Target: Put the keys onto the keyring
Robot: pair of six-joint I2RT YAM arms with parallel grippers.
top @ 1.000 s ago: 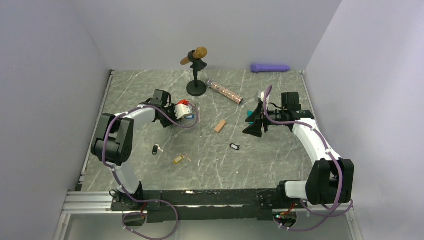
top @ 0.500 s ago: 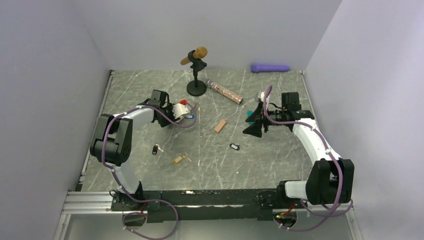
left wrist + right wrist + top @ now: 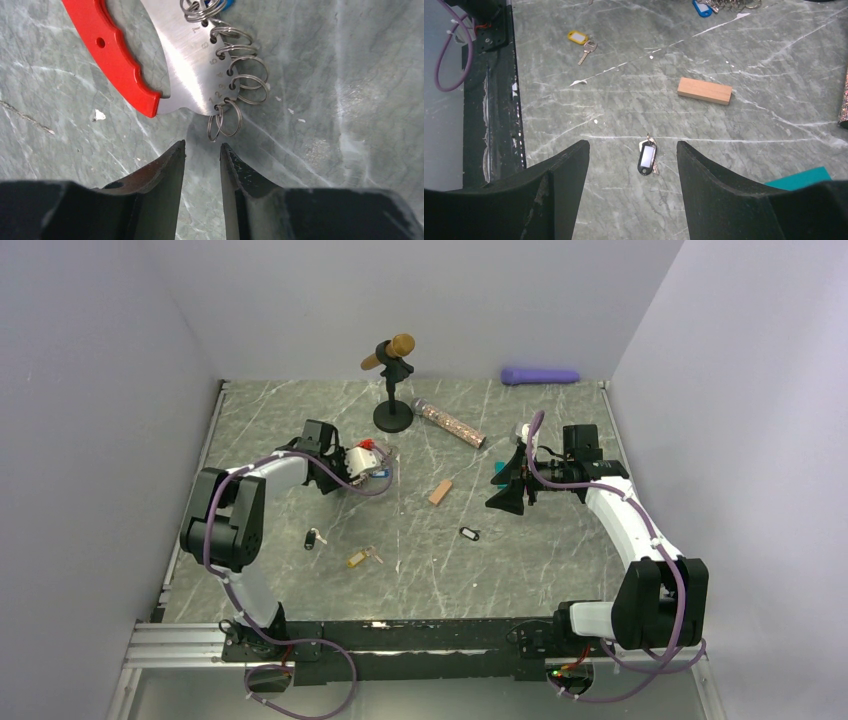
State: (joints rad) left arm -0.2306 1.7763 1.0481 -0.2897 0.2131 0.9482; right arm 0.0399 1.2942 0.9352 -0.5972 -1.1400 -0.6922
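The keyring (image 3: pixel 186 65) is a red handle joined to a silvery plate with several split rings (image 3: pixel 248 80) and lies flat on the table. In the top view it shows as the keyring (image 3: pixel 366 453). My left gripper (image 3: pixel 201 147) sits just short of its lowest ring, jaws narrowly open with nothing between them. A blue-tagged key (image 3: pixel 380 474) lies against the keyring. A black-tagged key (image 3: pixel 647 157) lies on the table under my open right gripper (image 3: pixel 631 146). A yellow-tagged key (image 3: pixel 578 37) and another black-tagged key (image 3: pixel 314 537) lie loose near the front left.
A tan wooden block (image 3: pixel 704 90) lies mid-table. A teal block (image 3: pixel 799 179) is beside my right gripper. A glittery tube (image 3: pixel 450 423), a microphone stand (image 3: pixel 393 415) and a purple object (image 3: pixel 540 375) stand toward the back wall.
My left gripper and the keyring have barely moved. The right arm has not moved.
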